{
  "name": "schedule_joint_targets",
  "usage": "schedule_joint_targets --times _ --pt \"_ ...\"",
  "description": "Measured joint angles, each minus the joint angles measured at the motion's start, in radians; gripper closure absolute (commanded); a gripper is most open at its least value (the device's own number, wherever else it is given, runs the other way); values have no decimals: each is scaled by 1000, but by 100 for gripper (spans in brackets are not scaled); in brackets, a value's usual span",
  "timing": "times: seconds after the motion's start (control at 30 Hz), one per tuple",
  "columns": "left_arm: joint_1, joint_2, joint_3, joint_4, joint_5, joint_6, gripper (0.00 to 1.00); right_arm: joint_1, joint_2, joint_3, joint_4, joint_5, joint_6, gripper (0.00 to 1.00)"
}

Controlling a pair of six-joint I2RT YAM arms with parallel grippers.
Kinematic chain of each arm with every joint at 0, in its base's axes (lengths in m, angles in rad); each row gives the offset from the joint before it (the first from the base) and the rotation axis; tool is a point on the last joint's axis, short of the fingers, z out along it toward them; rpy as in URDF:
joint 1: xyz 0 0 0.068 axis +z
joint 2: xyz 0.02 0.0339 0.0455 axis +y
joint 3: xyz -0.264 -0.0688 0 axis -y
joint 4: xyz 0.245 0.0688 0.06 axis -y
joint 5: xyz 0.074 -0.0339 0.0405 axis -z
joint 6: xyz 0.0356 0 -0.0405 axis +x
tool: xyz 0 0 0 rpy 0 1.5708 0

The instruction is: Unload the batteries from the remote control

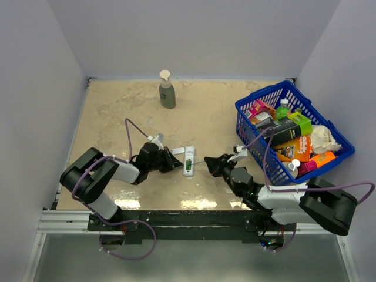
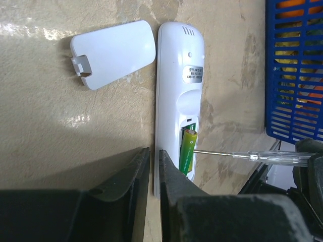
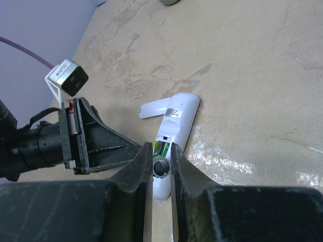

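The remote control (image 2: 174, 75) lies face down on the table, its battery recess open toward my left gripper (image 2: 153, 151). The jaws of that gripper are shut on the remote's long left edge near the recess end. Green batteries (image 2: 188, 151) sit in the recess, one tilted up at its top end. My right gripper (image 3: 161, 146) is shut on a thin screwdriver (image 2: 237, 154), whose metal tip touches the raised battery from the right. From above, the remote (image 1: 188, 160) lies between the left gripper (image 1: 178, 163) and the right gripper (image 1: 212, 163).
The detached white battery cover (image 2: 113, 53) lies just beside the remote's far end. A blue basket (image 1: 252, 114) full of packages stands at the right, close behind the right arm. A soap dispenser bottle (image 1: 167, 91) stands at the back of the table.
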Motion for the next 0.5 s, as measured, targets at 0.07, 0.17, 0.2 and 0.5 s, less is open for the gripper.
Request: schedule_joint_targets --times 0.07,0.17,0.2,0.5 --pt "-3 -6 3 -13 -5 0 80 0 10 0 11 7 5 100" --pt "-8 -21 5 -42 -9 4 79 -1 17 5 18 8 5 100" --pt "-10 -27 7 -55 -11 6 79 -1 15 5 18 5 5 100" --pt "-18 -48 28 -126 -21 12 78 -4 -103 6 -92 -107 -22 100"
